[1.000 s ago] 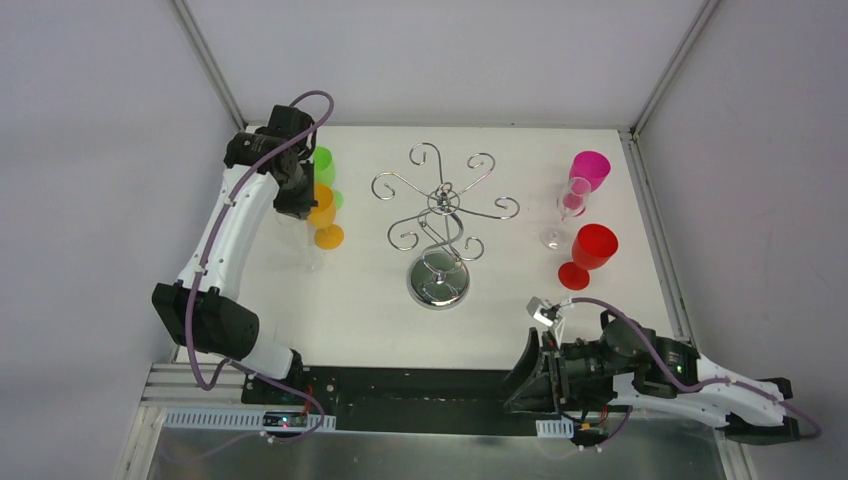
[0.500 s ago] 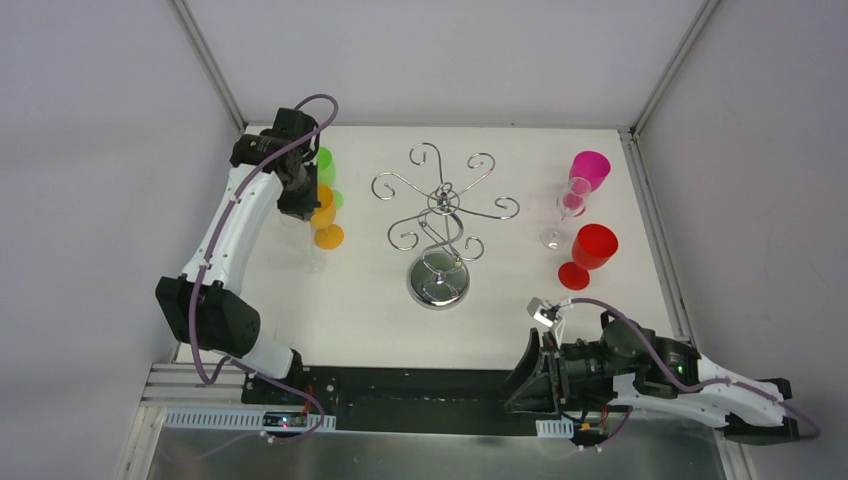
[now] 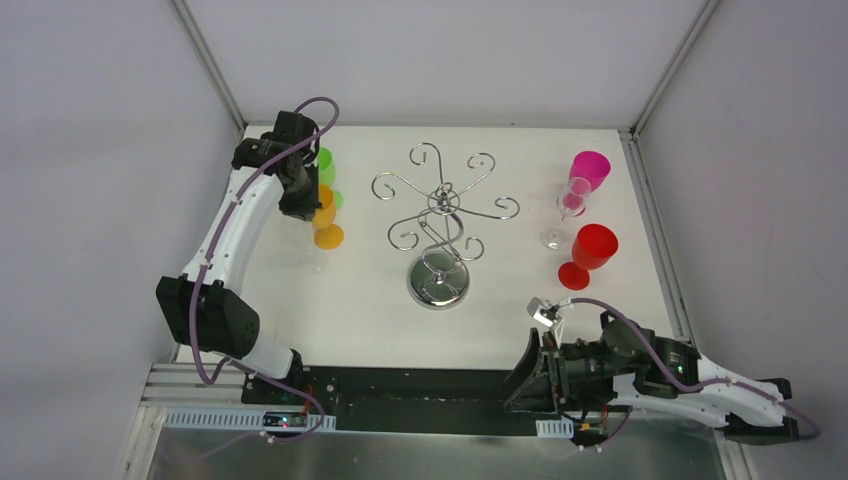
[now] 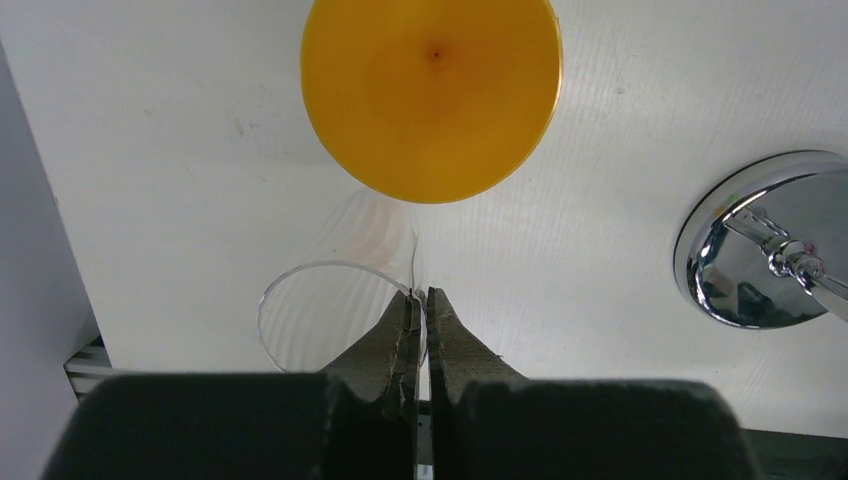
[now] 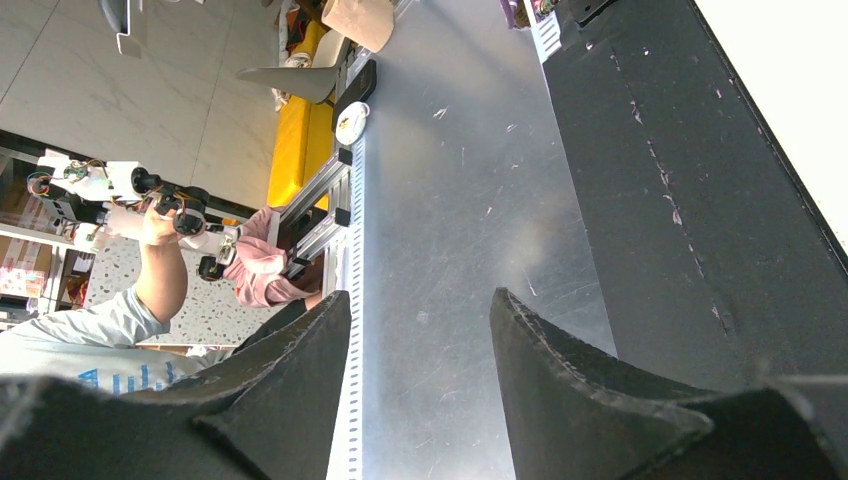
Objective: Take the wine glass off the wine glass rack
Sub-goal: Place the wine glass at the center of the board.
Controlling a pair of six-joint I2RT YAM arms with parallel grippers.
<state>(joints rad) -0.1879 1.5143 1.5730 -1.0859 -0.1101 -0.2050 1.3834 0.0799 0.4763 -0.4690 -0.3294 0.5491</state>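
Left end effector [image 3: 299,208] was seen from above at the desk's [image 3: 520,290] left side, beside an orange glass [image 3: 324,215] and well apart from the wine glass rack [image 3: 440,212]. At its wrist, fingers [image 4: 455,345] were pinched onto the clear wine glass [image 4: 320,325] rim. Right end effector [image 5: 420,330] was seen parted, gripping nothing.

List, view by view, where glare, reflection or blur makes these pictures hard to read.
Top external: even, soft light, sharp; bright glints on the wine glass rack. Left wrist: the clear glass nearly vanishes against the white table; the rack's mirrored base reflects its post. Right wrist: diffuse sheen on the metal plate; the open right end effector is dark, detail lost.
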